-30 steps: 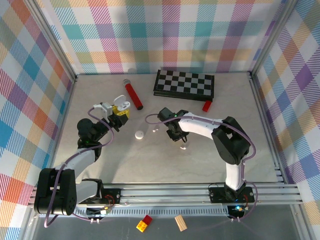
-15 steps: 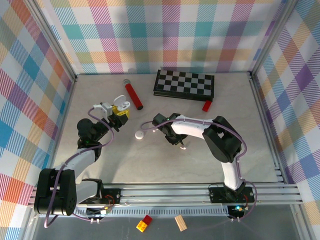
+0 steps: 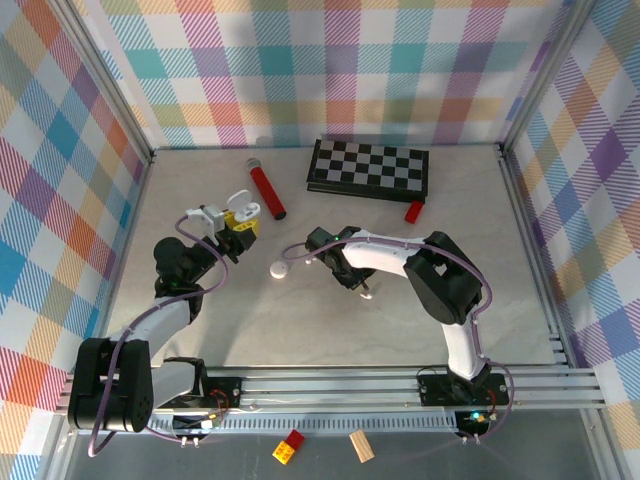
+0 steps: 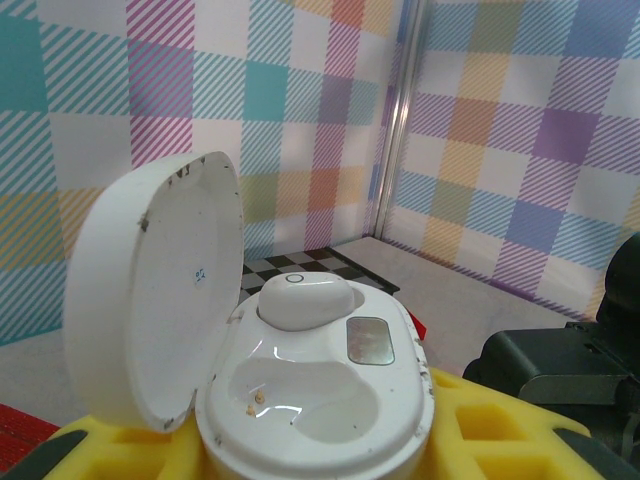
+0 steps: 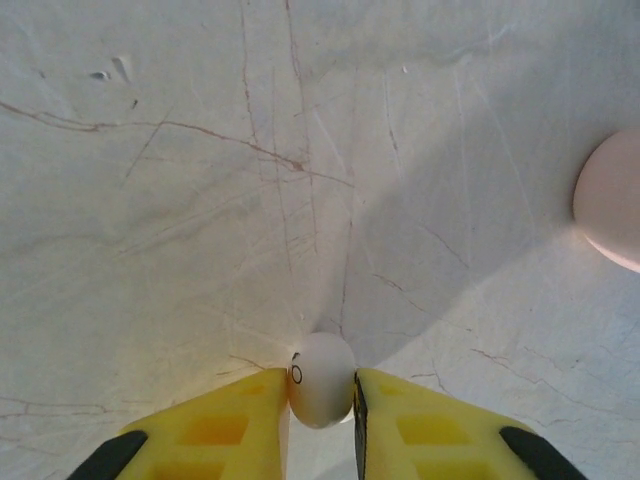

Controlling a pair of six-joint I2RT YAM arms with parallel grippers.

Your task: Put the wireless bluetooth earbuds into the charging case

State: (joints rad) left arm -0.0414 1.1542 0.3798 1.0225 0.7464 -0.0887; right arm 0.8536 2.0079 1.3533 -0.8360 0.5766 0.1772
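Note:
The white charging case (image 4: 330,395) sits between the yellow fingers of my left gripper (image 4: 320,455), which is shut on it, lid (image 4: 150,290) swung open to the left. One white earbud (image 4: 305,300) lies in the far slot; the near slot (image 4: 320,405) is bare. From above, the case (image 3: 242,212) is held at the left of the table. My right gripper (image 5: 322,400) is shut on a small white earbud (image 5: 322,378), held low over the marble table. It (image 3: 350,280) is at mid-table, right of the case.
A white oval object (image 3: 279,269) lies between the two grippers, also showing at the wrist view's right edge (image 5: 610,200). A tiny white piece (image 3: 368,294) lies by the right gripper. At the back are a chessboard (image 3: 369,167), a red cylinder (image 3: 267,189) and a red block (image 3: 414,211).
My right arm has swung a little to the left, toward the oval object, then stayed put for the last half second. The left arm and the case have not moved.

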